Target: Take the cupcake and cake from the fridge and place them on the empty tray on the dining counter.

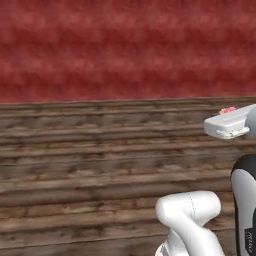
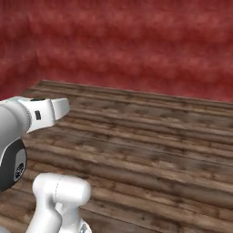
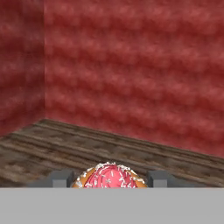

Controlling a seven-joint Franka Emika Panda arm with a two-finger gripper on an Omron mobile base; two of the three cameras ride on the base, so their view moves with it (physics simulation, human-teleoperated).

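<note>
Carrying the cupcake (image 3: pixel 109 176) at six o'clock in the hand view, clamped between the two fingers (image 3: pixel 61 178), pink frosting up. Best kept level and steady during the drive, grip unchanged, to avoid a slip or crushed wrapper. Beyond, at twelve o'clock, wooden floor (image 3: pixel 65 144), then red wall (image 3: pixel 131 65); no tray or worktop in sight yet.

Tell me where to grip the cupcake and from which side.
Grip the cupcake low on its sides, fingers flanking it as now. The pink sprinkled frosting domes above and looks soft; the sides likely give firmer hold. The end effector already brackets it this way.
</note>
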